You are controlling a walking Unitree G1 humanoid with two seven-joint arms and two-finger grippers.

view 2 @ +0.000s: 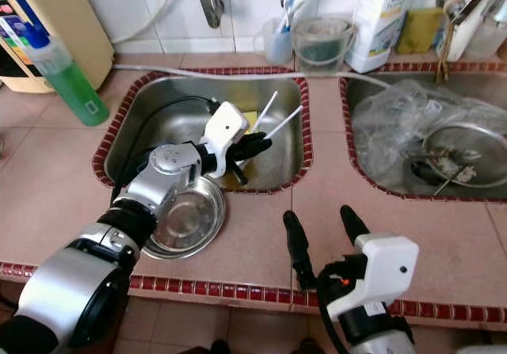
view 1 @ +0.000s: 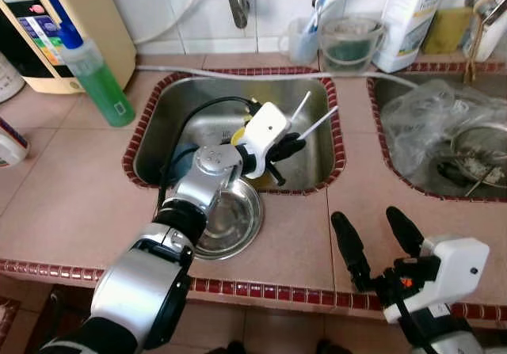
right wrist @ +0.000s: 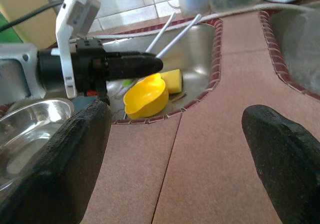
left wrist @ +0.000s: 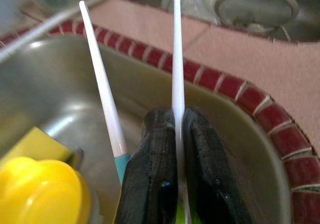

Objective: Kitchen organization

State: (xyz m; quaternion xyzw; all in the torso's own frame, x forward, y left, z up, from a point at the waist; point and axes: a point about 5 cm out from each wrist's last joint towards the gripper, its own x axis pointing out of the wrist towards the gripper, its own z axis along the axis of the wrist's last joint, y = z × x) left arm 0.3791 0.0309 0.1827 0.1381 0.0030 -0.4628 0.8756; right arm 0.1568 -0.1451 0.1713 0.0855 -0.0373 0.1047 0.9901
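1. Left arm stretches forward, wrist bent, left gripper (view 1: 285, 150) pressed tight on a thin white stick (left wrist: 177, 78) between its jaws.
2. Right gripper (view 1: 379, 237) hovers low, fingers (view 1: 348, 247) spread wide, nothing between them.

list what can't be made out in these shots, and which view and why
- Lower ends of the white sticks: hidden by the left gripper shut on one, left wrist view.
- Yellow cup: its inside faces away, right wrist view; mostly behind the left arm in the eye views.
- Label text on the green bottle: too small, left eye view.
- What lies under the plastic bag in the right sink: crumpled film blurs it.
- White jug: top cut off by the edge.
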